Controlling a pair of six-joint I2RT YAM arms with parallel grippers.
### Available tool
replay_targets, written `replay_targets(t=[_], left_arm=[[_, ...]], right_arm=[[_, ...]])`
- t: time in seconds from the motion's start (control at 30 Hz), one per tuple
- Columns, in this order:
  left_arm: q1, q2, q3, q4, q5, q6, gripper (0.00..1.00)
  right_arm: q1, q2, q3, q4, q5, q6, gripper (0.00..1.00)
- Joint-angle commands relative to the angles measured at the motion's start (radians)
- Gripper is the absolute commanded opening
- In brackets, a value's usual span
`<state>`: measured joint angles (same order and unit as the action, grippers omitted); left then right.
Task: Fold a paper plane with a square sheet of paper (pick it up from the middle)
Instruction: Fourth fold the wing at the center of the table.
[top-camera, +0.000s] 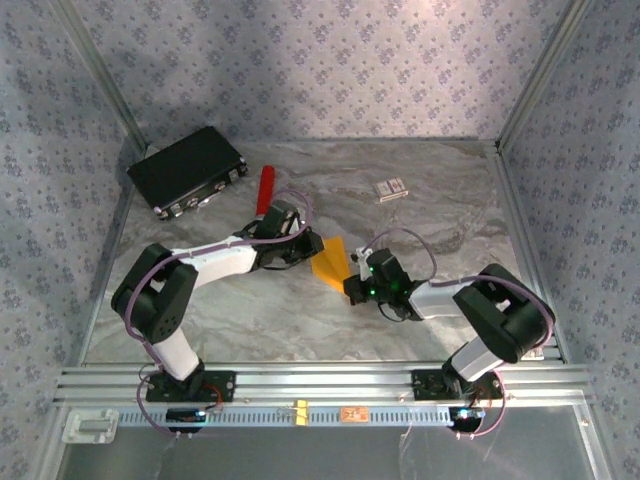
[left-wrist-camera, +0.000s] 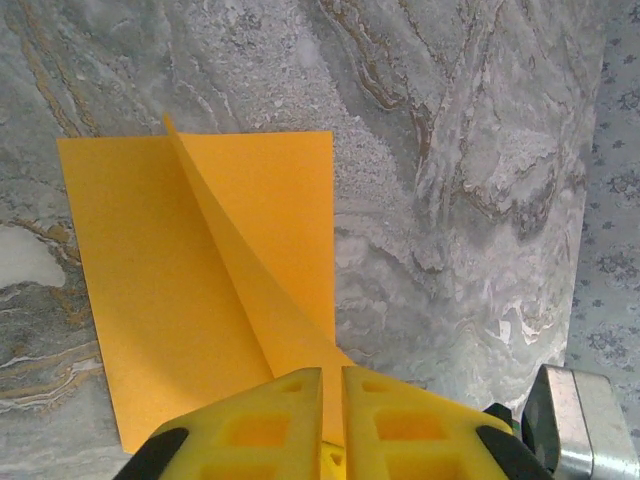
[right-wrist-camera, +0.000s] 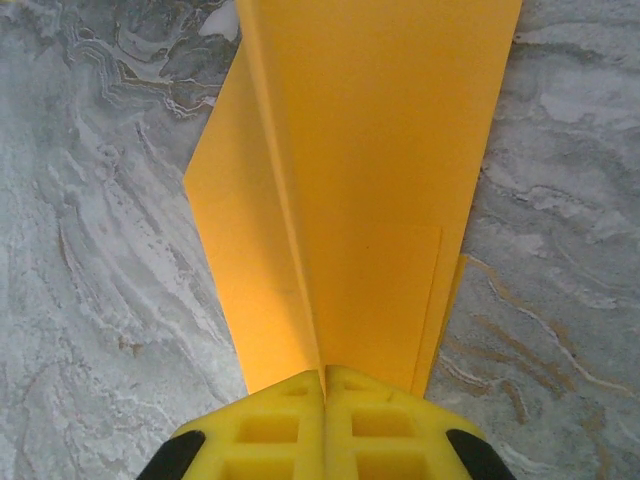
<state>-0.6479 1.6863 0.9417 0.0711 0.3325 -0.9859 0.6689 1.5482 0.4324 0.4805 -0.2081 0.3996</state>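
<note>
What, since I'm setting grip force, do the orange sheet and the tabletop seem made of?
The square sheet of paper: thin matte paper, apparently; it bows into a soft ridge and holds a crease. The tabletop: grey, veined like marble, faintly glossy; real stone or printed laminate, can't tell.

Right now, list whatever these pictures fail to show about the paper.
Top view: paper too small to read its folds; left end effector and right end effector cover its ends.
Left wrist view: near corner hidden behind the fingers.
Right wrist view: far end cut off by top edge.
</note>
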Motion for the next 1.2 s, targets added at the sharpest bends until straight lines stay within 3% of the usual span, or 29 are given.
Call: replay_targets(t=[0.0,0.67,1.17], left_arm=[[-0.006,-0.011,-0.007,0.033,0.040,0.004,0.11],[-0.061,0.149,0.061,0.131,0.100,-0.039,0.08],[-0.068,0.206,0.098,0.114,0.068,-0.033,0.07]], right_arm=[[-0.020,0.029,-0.025,-0.012,-0.071,0.055,0.05],[-0.146,0.113,-0.039,0.048,-0.264,0.212,0.07],[-0.161,0.127,-0.002,-0.026,-0.296,0.216,0.08]])
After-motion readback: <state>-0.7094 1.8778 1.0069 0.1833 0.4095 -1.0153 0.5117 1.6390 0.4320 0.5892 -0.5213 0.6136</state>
